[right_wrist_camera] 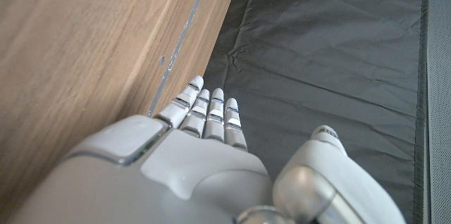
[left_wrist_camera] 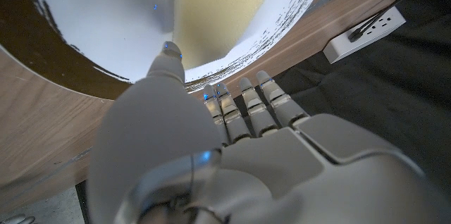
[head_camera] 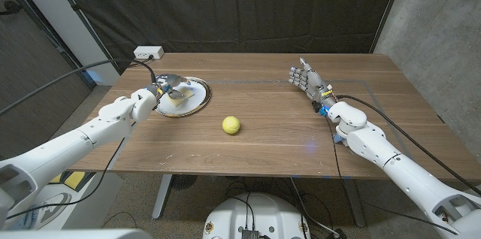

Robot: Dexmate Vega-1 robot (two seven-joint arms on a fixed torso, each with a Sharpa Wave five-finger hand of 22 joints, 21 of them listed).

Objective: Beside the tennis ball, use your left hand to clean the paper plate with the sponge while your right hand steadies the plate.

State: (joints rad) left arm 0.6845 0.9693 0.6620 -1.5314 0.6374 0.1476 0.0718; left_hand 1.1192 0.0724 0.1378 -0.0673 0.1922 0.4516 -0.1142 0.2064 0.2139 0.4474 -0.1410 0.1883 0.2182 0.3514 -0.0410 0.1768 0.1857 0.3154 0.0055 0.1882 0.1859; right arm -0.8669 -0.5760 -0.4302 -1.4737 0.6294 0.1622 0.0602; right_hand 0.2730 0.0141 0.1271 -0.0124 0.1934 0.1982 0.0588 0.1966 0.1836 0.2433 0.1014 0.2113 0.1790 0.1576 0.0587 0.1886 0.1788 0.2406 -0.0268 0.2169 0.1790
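A white paper plate (head_camera: 197, 96) sits at the table's back left, with a pale yellow sponge (head_camera: 179, 98) lying on it. My left hand (head_camera: 160, 90) hovers at the plate's left rim, empty. In the left wrist view its thumb tip (left_wrist_camera: 168, 60) reaches close to the near corner of the sponge (left_wrist_camera: 218, 13) on the plate (left_wrist_camera: 91, 20), and the other fingers (left_wrist_camera: 246, 104) bend down toward the rim. The yellow tennis ball (head_camera: 231, 125) lies on the table to the right of and nearer than the plate. My right hand (head_camera: 307, 80) stands far off at the back right, fingers straight, holding nothing (right_wrist_camera: 208, 111).
A white power strip (head_camera: 148, 52) lies at the table's back left corner behind the plate, also in the left wrist view (left_wrist_camera: 363, 34), with a black cable running off left. A black curtain hangs behind the table. Bare wood separates the ball from my right hand.
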